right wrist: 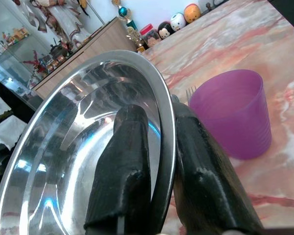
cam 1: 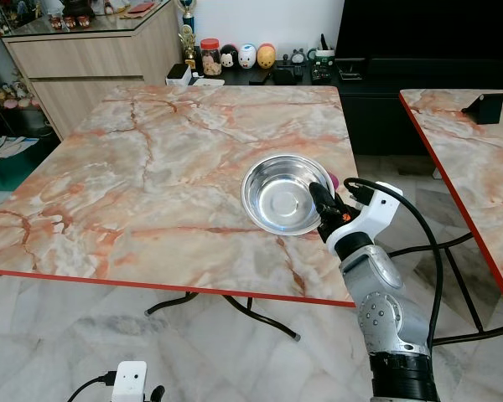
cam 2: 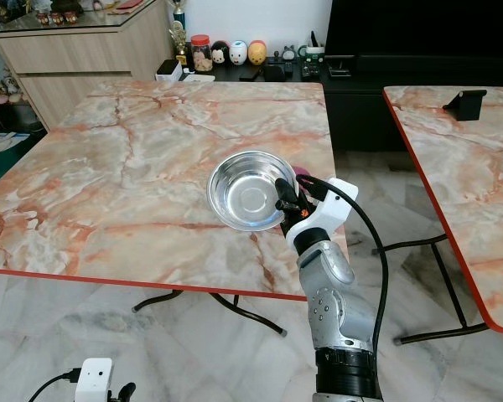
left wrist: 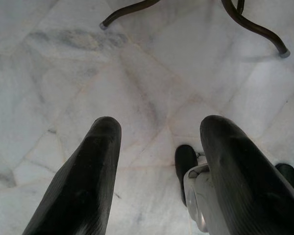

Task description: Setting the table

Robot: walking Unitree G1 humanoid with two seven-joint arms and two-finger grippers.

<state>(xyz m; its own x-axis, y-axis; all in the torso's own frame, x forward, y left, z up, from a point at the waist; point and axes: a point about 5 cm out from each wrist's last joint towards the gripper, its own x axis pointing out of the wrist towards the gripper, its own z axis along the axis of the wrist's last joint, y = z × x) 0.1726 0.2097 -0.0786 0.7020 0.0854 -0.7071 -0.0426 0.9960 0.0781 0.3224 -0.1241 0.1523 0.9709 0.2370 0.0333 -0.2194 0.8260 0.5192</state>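
Right gripper [right wrist: 159, 196]: I have it pinching the bowl [cam 1: 281, 194] rim, one finger inside.
Bowl: left of it, over the table [cam 1: 151, 167] top.
Cup [right wrist: 232, 111]: just beyond.
Left gripper [left wrist: 157, 171]: spread, idle.

Marble tables [cam 1: 151, 167], grey marble floor [cam 1: 59, 335], wooden sideboard [cam 1: 84, 59]

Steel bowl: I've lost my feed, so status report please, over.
Right gripper shut on steel bowl rim, bowl tilted above marble table. Left gripper open, idle over floor. Purple cup and a fork beside the bowl.
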